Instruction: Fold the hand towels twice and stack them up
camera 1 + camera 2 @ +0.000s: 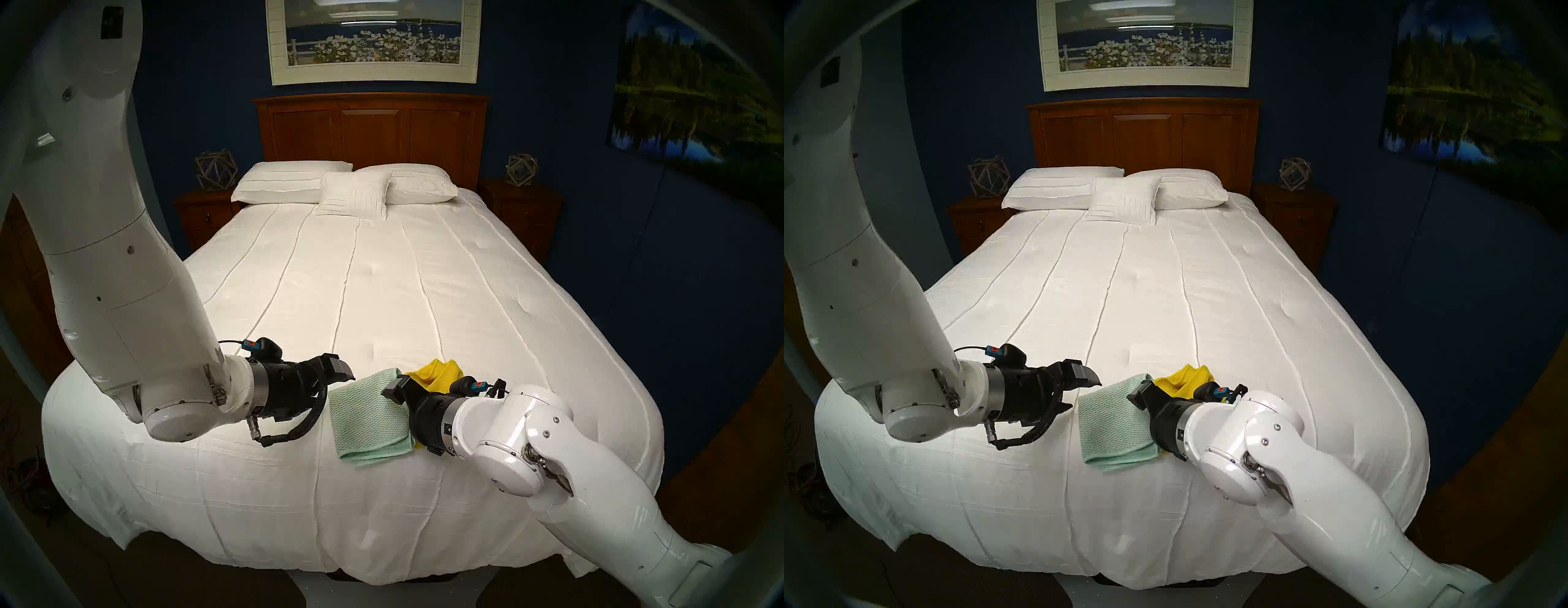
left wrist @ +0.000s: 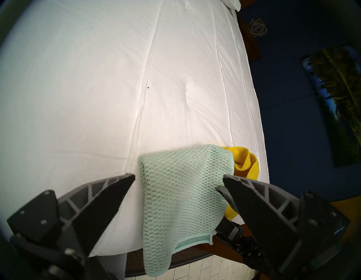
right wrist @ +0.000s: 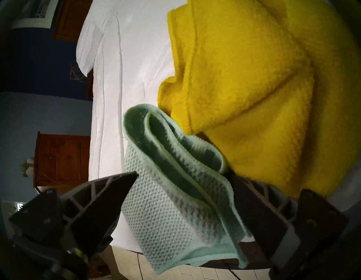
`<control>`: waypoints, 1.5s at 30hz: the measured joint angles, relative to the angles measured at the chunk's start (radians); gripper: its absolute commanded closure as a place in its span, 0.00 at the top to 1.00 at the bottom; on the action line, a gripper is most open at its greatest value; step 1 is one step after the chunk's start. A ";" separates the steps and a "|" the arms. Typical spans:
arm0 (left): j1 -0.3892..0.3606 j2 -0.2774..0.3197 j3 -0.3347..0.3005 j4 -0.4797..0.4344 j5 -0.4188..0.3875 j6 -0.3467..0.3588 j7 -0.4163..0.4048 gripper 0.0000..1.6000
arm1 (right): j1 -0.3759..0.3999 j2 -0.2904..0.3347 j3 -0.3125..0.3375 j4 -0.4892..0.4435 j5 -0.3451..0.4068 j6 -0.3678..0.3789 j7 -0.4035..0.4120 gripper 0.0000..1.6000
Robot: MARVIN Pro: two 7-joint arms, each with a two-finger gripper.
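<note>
A mint-green waffle hand towel lies folded at the foot of the white bed, its near end hanging over the edge. Right behind it a yellow hand towel sits crumpled. My left gripper hovers open just left of the green towel, apart from it. My right gripper is open at the green towel's right edge. In the right wrist view its loose folds lie between the wide-spread fingers, and one fold covers the right-hand fingertip.
White pillows rest against the wooden headboard far back. Dark nightstands stand either side. The bedspread stretches smooth beyond the towels. The bed's near edge drops off just below them.
</note>
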 measured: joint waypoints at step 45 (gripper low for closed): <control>0.000 0.004 -0.002 0.000 0.004 -0.002 0.001 1.00 | 0.002 0.146 0.154 -0.195 0.054 0.093 -0.045 0.00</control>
